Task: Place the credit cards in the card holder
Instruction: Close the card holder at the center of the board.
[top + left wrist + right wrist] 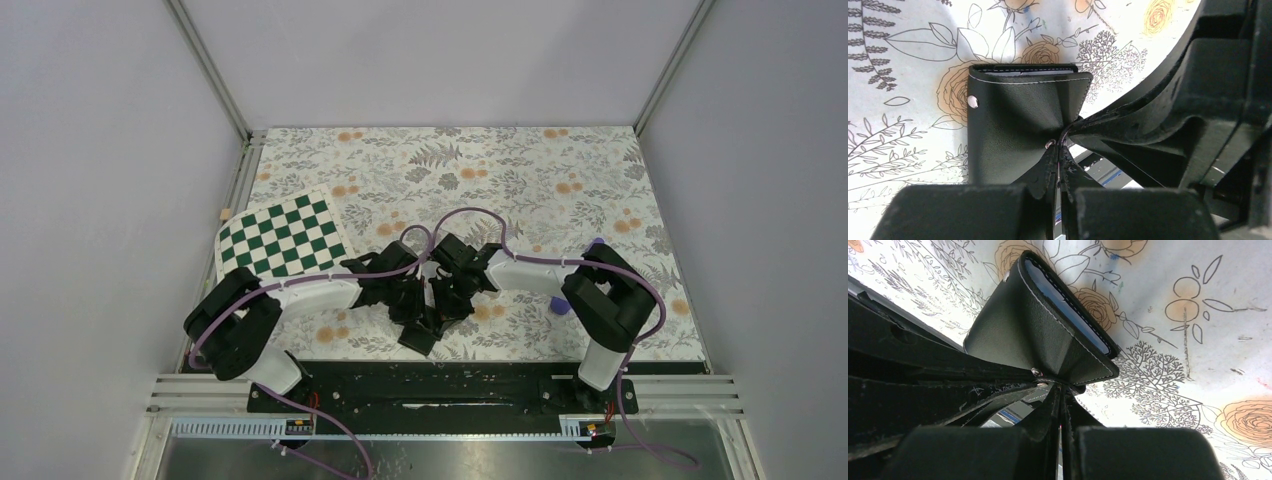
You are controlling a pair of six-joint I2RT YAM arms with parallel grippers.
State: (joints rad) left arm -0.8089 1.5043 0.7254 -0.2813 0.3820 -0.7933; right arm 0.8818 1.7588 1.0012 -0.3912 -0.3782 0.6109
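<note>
Clenched hard with the left pincer [1058, 172] on the near edge of the card holder [1013, 125], right beside a small metal rivet [1049, 144]; clenched likewise with the right pincer [1060, 410] on that same edge, reaching in from the opposite side, tips almost meeting. Probably gripped this way to take one flap each and peel the fold apart, being hard to open and steady with a single pinch, though only a guess. Held over the floral bench [560, 170], near its front edge and midway between the two arm bases, well apart from the chequered board [283, 238] at the left; far end either resting on the cloth or hanging just above it, impossible to tell which. As for looks: smooth black leather-like skin, pale stitching along the rim, a silver snap stud [973, 102] on one side, deep creases fanning out from the pinched spot. Folded shut for now, with only a thin slit of pale blue-grey lining showing in the right wrist view. No sign of the credit cards in any view, so no telling whether tucked inside already or lying hidden beneath the arms. Judging by the closed fold, likely at the opening step, with the slotting yet to come
</note>
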